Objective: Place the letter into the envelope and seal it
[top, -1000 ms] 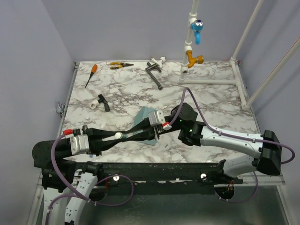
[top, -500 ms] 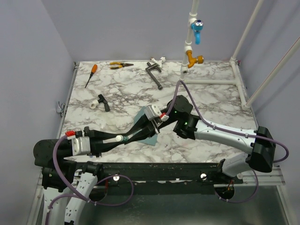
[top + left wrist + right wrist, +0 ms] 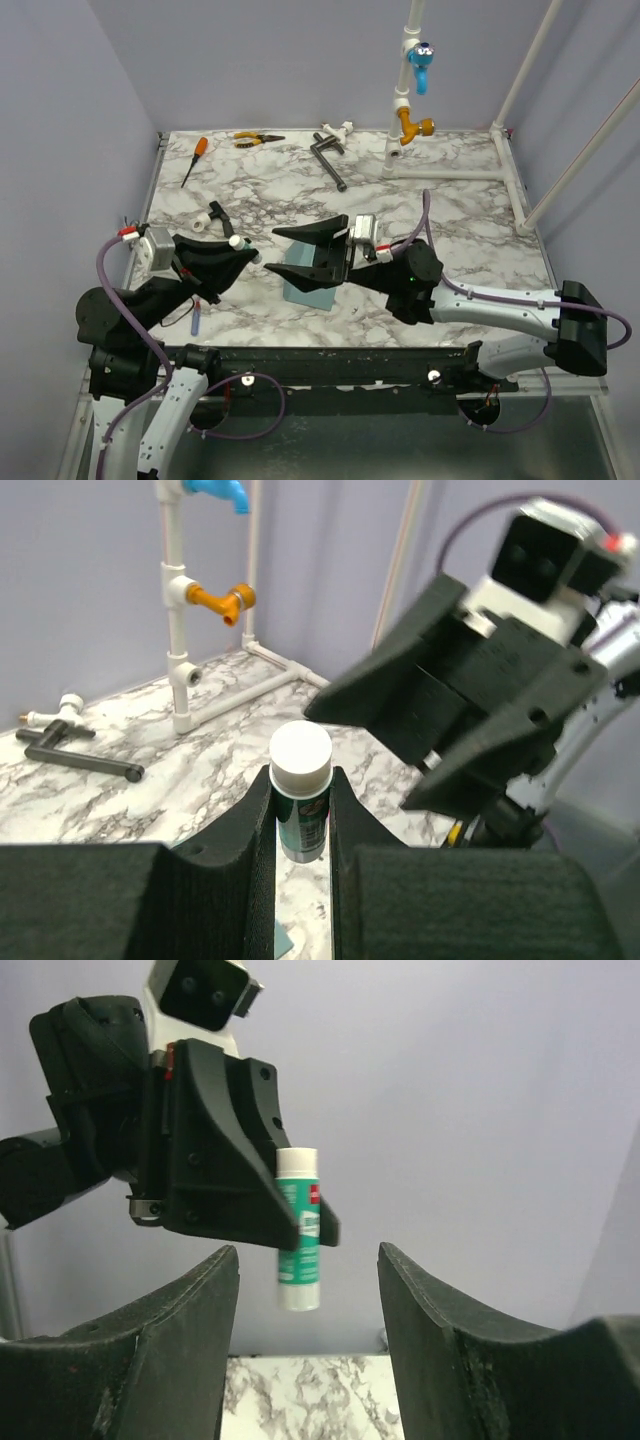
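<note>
The right claw (image 3: 300,250) has just opened wide. It faces the green and white glue stick (image 3: 298,1230), which the left claw (image 3: 240,262) squeezes tight. Both are high above the light teal-blue paper envelope (image 3: 305,293), which lies flat on the marble tabletop (image 3: 450,220). No letter shows. Sealing seems next.

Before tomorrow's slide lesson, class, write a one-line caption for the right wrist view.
Left gripper clamps a green-labelled glue stick, seen through the open right gripper.

The marble surface (image 3: 470,225) carries a screwdriver (image 3: 194,160), pliers (image 3: 257,139) and a black T-handle tool (image 3: 328,160) along its far edge, a white pipe frame (image 3: 450,174) at the far right corner, a small black-and-white fitting (image 3: 215,217) near the left edge, and the envelope (image 3: 305,293) by the near edge
</note>
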Controlling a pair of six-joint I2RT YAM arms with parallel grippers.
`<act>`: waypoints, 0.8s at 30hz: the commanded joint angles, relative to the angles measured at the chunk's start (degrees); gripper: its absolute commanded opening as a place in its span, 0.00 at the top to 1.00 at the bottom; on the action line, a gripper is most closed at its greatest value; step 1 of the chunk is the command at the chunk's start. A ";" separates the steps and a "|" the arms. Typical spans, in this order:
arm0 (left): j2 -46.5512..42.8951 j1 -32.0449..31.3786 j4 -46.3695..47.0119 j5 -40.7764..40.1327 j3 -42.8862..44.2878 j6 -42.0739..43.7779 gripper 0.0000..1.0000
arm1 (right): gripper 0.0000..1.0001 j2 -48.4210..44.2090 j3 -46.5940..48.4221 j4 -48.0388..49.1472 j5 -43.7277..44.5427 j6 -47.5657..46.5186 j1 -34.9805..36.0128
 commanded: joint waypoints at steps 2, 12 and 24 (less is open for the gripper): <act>1.70 0.19 -0.58 -12.00 2.66 -10.31 1.00 | 0.37 2.40 0.21 4.10 23.91 -11.73 8.28; 2.09 0.19 -1.72 -12.79 2.86 -11.22 1.00 | 0.35 8.45 4.80 4.96 36.35 -19.98 13.11; 2.31 0.19 -1.83 -12.76 2.93 -11.40 1.00 | 0.50 11.11 7.50 2.19 33.69 -20.60 13.18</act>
